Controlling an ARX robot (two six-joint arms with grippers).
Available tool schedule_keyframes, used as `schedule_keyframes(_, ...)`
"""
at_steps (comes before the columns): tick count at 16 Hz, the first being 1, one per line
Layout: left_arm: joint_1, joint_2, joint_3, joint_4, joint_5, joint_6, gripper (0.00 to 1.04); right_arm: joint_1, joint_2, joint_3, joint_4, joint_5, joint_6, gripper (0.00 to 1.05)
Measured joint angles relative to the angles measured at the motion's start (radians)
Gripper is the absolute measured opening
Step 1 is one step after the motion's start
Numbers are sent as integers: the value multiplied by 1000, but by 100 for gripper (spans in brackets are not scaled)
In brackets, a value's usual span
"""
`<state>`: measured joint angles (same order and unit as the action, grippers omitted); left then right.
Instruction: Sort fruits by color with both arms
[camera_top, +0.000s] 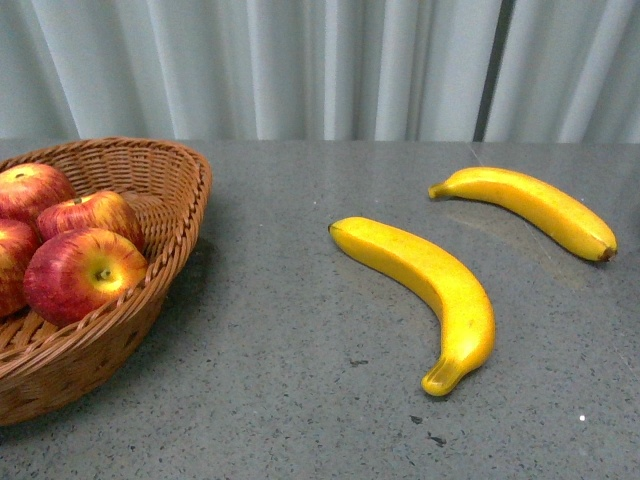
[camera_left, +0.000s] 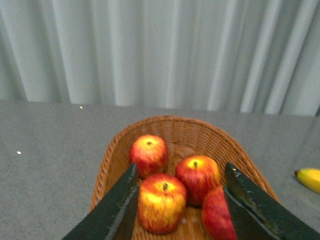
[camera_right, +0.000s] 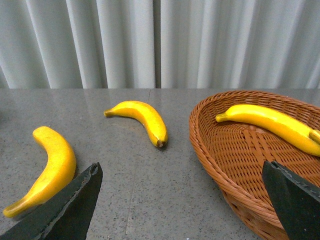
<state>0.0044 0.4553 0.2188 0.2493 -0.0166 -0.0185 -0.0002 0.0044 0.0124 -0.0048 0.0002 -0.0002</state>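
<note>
Four glossy red apples (camera_top: 85, 272) with yellow streaks are sitting in a wicker basket (camera_top: 175, 190) at the left of the grey surface (camera_top: 270, 340). To the right, two long curved yellow bananas are lying apart: a near banana (camera_top: 435, 285) and a far banana (camera_top: 540, 208) with a brownish tip. The left fingers (camera_left: 115, 212) are hanging spread over the apples, gripping nothing. The right fingers (camera_right: 75, 205) are also gaping wide, near a second basket (camera_right: 210, 145) holding another banana (camera_right: 270, 122).
</note>
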Motion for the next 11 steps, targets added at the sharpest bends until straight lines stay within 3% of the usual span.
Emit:
schedule_keyframes(2,-7,-26,-51,-6,18,1,37,0,0,0,0,0,0,98)
schedule_keyframes(4,-7,-79,-88,-7,16,1,8,0,0,0,0,0,0,98)
schedule_keyframes(5,-6,-107,-102,-8,16,3,2,0,0,0,0,0,0,98)
schedule_keyframes(11,-6,-233,-174,-74,16,3,2,0,0,0,0,0,0,98)
